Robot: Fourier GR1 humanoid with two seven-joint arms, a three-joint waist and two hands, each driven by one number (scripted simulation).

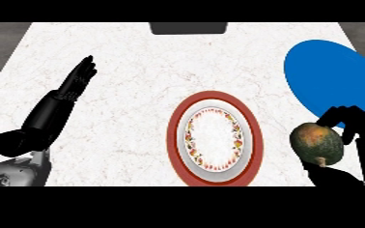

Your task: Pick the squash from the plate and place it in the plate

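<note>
Both hands visible, right hand (341, 121) fingers curled round squash (318, 142), left hand (77, 81) fingers straight

Head view, looking steeply down from above my own forearms onto the counter (128, 77).

I see the scene from one camera only, set at my head and facing forward and down, so that the counter's far edge lies along the top of the view and its near edge falls below the bottom. My left hand (75, 84) enters at the lower left and my right hand (342, 125) at the lower right, as the view is not mirrored. The camera stands close enough that the blue plate (321, 72) is cut by the right border and the red-rimmed plate (214, 140) sits at the lower centre.
</note>
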